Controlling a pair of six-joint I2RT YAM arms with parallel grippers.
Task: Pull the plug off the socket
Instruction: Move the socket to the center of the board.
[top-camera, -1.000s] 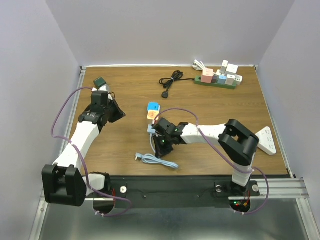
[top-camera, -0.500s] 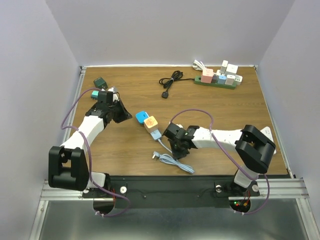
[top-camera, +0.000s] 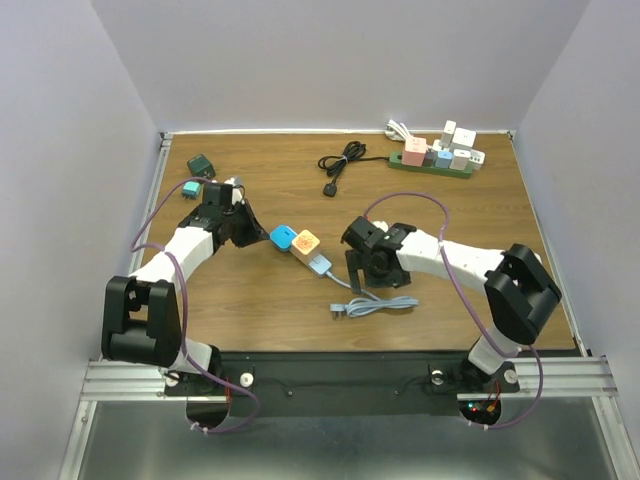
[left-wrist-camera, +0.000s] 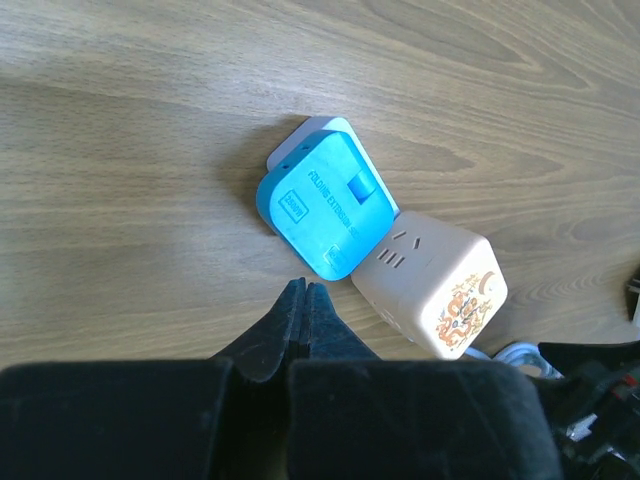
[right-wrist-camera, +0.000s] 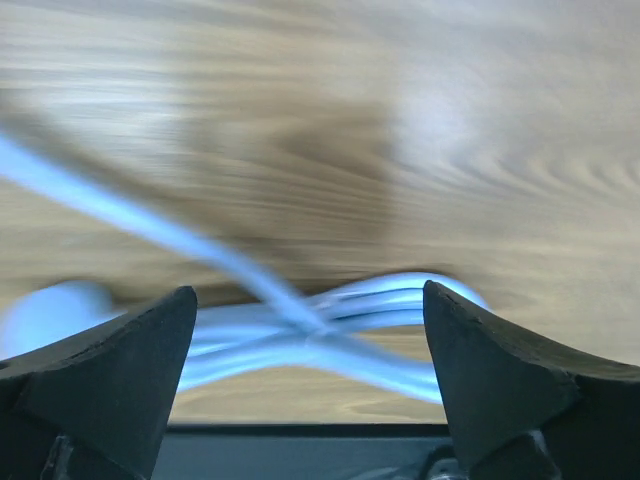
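Note:
A bright blue plug (top-camera: 284, 236) (left-wrist-camera: 325, 205) sits beside a cream cube socket (top-camera: 305, 243) (left-wrist-camera: 435, 280) with an orange dragon print, both on a pale blue power strip, mid-table. The strip's end is on the cube's other side, and its coiled pale blue cable (top-camera: 375, 305) (right-wrist-camera: 320, 330) trails toward the near edge. My left gripper (top-camera: 254, 234) (left-wrist-camera: 300, 290) is shut and empty, its tips just short of the blue plug's near edge. Above the cable my right gripper (top-camera: 358, 275) (right-wrist-camera: 308, 295) is open, with nothing held.
At the back right lies a green power strip (top-camera: 432, 160) carrying several adapters, with a coiled black cable (top-camera: 340, 162) beside it. A white power strip (top-camera: 535, 280) lies by the right edge. A dark green adapter (top-camera: 201, 165) and a teal one (top-camera: 190, 189) sit at the back left.
My right gripper opened and let go of the pale blue cable end after dragging it toward the right. My left gripper moved right, up to the blue plug.

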